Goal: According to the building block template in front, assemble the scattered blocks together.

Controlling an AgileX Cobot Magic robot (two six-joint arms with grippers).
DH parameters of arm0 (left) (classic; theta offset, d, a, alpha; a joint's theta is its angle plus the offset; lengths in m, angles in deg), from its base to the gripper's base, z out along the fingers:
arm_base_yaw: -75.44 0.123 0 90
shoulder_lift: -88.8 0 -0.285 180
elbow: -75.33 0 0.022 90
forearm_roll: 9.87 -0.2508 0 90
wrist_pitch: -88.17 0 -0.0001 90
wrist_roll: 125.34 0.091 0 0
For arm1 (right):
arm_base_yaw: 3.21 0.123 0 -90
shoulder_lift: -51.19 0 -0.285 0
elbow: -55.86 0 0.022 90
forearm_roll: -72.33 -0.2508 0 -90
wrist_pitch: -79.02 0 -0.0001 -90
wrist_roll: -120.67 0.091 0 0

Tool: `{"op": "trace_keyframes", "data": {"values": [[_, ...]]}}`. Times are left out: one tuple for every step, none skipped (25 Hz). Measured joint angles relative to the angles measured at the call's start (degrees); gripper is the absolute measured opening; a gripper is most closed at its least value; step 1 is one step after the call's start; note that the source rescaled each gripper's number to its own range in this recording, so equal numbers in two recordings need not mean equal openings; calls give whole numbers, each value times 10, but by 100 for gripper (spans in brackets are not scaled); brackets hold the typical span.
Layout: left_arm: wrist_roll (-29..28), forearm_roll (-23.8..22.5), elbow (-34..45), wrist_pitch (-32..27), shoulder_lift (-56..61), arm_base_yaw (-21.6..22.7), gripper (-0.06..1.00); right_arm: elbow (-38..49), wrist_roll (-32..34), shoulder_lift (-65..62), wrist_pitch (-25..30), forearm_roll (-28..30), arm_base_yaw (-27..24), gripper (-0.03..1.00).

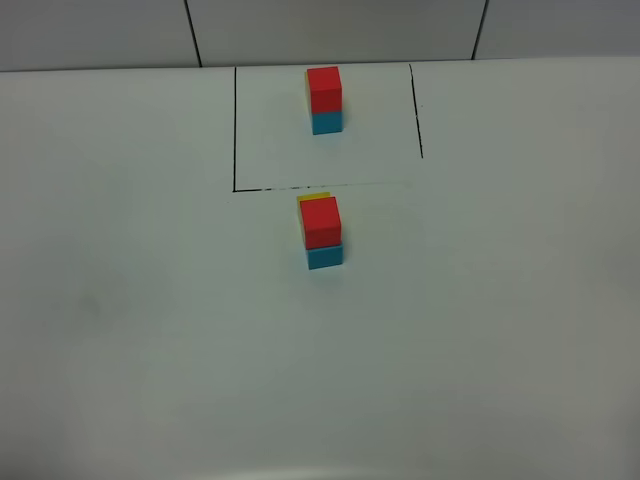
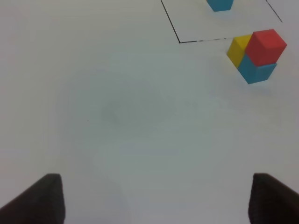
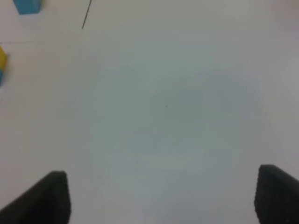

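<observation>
Exterior high view: we are seeing the template (image 1: 324, 100) sitting inside the black outline (image 1: 235, 130) near the table's (image 1: 120, 300) far edge, red over cyan. Just outside the outline's near line, toward the table's middle, the blocks (image 1: 321, 232) are standing joined: red on cyan, yellow touching behind. We are finding the left gripper (image 2: 154, 198) hanging above bare table, fingers (image 2: 39, 198) spread wide, holding nothing. The right gripper (image 3: 161, 196) is likewise spread and holding nothing, well apart from the blocks.
</observation>
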Motion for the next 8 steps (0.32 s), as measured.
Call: {"op": "trace_keyframes", "data": {"values": [[0,0,0,0,0,0,76,0,0,0,0,0,0,63],[1,0,0,0,0,0,76,0,0,0,0,0,0,63],[1,0,0,0,0,0,76,0,0,0,0,0,0,63],[1,0,0,0,0,0,76,0,0,0,0,0,0,63],[1,0,0,0,0,0,76,0,0,0,0,0,0,63],[1,0,0,0,0,0,76,0,0,0,0,0,0,63],[1,0,0,0,0,0,76,0,-1,0,0,0,0,63],[1,0,0,0,0,0,76,0,-1,0,0,0,0,63]]}}
